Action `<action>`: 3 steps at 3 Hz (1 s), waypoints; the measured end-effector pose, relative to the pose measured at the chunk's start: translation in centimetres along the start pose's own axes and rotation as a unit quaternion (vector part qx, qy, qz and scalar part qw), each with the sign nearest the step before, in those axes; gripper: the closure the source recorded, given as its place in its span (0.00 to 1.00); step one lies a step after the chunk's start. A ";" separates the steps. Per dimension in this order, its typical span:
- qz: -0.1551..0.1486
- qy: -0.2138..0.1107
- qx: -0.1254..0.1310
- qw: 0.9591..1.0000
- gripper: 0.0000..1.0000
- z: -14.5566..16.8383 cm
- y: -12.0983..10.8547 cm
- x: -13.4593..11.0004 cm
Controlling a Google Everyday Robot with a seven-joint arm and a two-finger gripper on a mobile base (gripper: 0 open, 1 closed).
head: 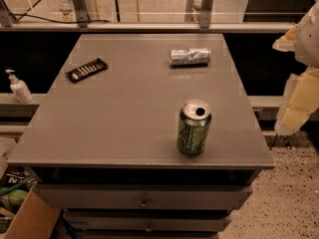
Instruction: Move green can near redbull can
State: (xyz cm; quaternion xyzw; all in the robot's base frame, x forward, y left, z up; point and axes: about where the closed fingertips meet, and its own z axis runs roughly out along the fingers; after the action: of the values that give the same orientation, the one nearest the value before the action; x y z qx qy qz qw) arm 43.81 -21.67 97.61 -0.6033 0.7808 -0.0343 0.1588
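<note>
The green can (194,127) stands upright near the front right of the grey table top (124,118), its silver top with the tab opening showing. The redbull can (189,57), slim and silver-blue, lies on its side at the back right of the table, well behind the green can. My gripper (297,96) shows as pale shapes at the right edge of the view. It is off the table, to the right of both cans, and touches neither.
A flat black packet (86,69) lies at the back left of the table. A white pump bottle (19,87) stands on a ledge to the left. Drawers (144,199) sit under the table top. A cardboard box (25,218) is at the lower left.
</note>
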 end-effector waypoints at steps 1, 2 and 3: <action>0.000 0.000 0.000 1.000 0.00 0.0 0.0 0.0; 0.005 -0.009 0.001 1.000 0.00 0.2 0.0 -0.1; 0.022 -0.050 -0.016 0.998 0.00 1.7 0.2 -0.3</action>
State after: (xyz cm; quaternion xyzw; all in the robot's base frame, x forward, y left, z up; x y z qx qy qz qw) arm 44.13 -21.10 96.02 -0.5894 0.7854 0.0122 0.1885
